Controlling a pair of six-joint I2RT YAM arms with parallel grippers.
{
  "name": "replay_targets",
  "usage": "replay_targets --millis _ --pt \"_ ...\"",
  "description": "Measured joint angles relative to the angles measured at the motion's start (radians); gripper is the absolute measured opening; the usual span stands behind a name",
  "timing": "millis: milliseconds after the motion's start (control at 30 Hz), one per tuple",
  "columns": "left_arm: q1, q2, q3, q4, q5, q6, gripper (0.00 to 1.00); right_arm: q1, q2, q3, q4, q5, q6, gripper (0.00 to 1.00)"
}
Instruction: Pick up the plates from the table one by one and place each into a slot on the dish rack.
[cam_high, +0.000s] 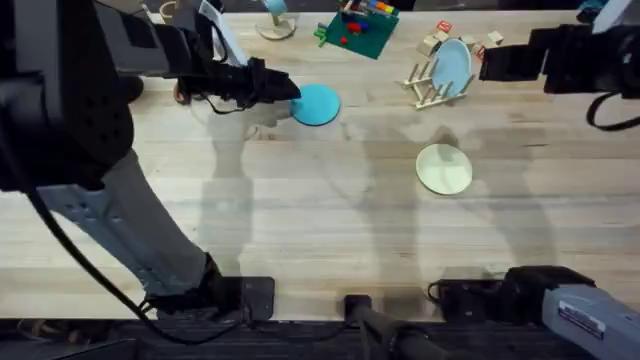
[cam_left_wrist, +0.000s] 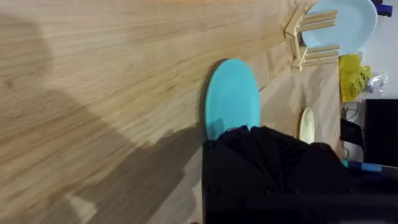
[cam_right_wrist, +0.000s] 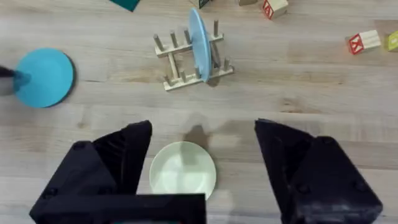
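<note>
Two plates are out of the rack: the turquoise plate (cam_high: 317, 104) at eleven o'clock, just off the table, its edge pinched by the outstretched left gripper (cam_high: 291, 90); the cream plate (cam_high: 443, 168) flat on the table, to the left of the wide-open right gripper (cam_right_wrist: 202, 168). A pale blue plate (cam_high: 452, 66) stands upright in the dish rack (cam_high: 433, 88).

turquoise plate (cam_high: 317, 104), cream plate (cam_high: 443, 168), pale-blue plate (cam_high: 452, 66), light-wood rack (cam_high: 432, 88)

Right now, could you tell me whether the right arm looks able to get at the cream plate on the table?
Probably yes. The right claw is open and sits high to the right of the cream plate, which lies flat on bare table, apart from the dish rack, with nothing between them.
</note>
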Motion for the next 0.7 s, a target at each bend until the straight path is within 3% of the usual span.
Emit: replay_targets --millis 700 --pt "0.001 0.08 0.009 -0.003 0.022 -0.004 0.039 0.0 0.0 0.0 -0.001 0.0 0.0 0.995"
